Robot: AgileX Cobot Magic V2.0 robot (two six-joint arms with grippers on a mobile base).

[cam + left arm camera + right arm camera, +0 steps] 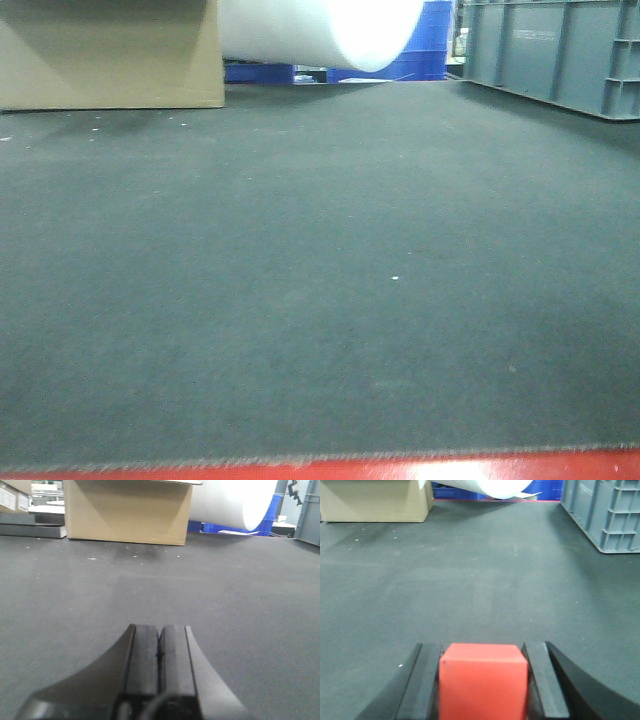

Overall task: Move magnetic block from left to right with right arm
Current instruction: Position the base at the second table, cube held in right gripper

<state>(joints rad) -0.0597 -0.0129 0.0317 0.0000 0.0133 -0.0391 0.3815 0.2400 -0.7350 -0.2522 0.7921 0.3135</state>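
Note:
The magnetic block (483,685) is a bright-red cube filling the space between the two black fingers of my right gripper (482,647), which is shut on it, one pad pressed against each side. The block is at the bottom of the right wrist view, over the dark grey mat (485,580). My left gripper (160,627) is shut with its pads together and nothing between them, well above the same mat. The front view shows neither gripper nor the block.
A cardboard box (110,55) stands at the far left. A big white roll (330,30) lies behind the middle, with blue crates (430,45) behind it. A grey plastic crate (560,50) stands at the far right. A red strip (400,468) borders the mat's near edge.

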